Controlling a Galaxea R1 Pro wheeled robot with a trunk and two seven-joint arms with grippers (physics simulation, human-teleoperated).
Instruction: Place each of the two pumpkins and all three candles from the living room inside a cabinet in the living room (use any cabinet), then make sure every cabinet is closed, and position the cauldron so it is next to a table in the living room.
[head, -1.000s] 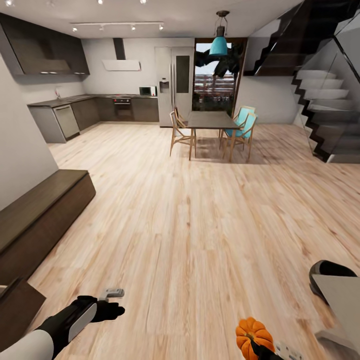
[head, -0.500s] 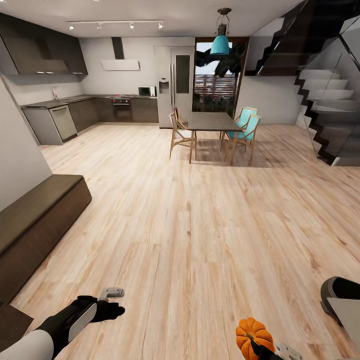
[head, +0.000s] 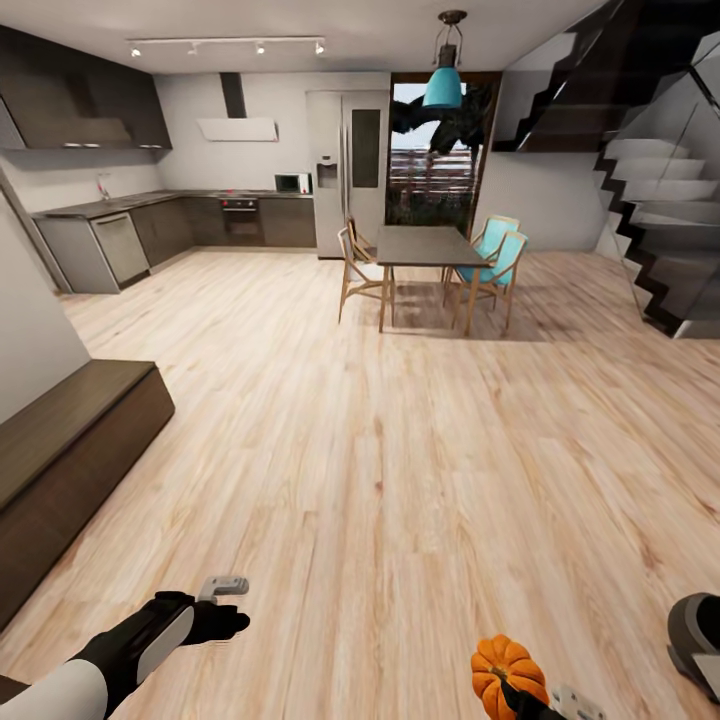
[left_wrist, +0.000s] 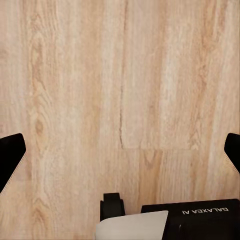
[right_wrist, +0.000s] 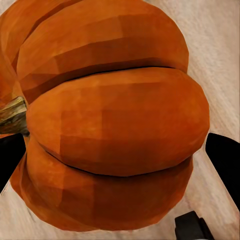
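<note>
My right gripper (head: 520, 690) is shut on an orange ribbed pumpkin (head: 508, 670) low over the wooden floor at the bottom right of the head view. In the right wrist view the pumpkin (right_wrist: 115, 120) sits between the black fingertips (right_wrist: 225, 165), with its stem to one side. My left gripper (head: 225, 598) hangs over bare floor at the bottom left. It is open, with its fingertips (left_wrist: 10, 160) wide apart and nothing between them. The long dark brown cabinet (head: 70, 440) runs along the left wall. A dark rounded shape, by its look the cauldron (head: 690, 625), is cut off at the right edge.
A wide wooden floor (head: 400, 450) stretches ahead. Farther off stand a dark dining table with chairs (head: 425, 245), the kitchen cupboards (head: 170, 220) at the back left and a staircase (head: 660, 200) at the right.
The whole view has advanced. The cabinet has slid left and down, and the dark shape and grey table top at the right have slipped towards the frame edge. Both arms keep their pose, the pumpkin still held.
</note>
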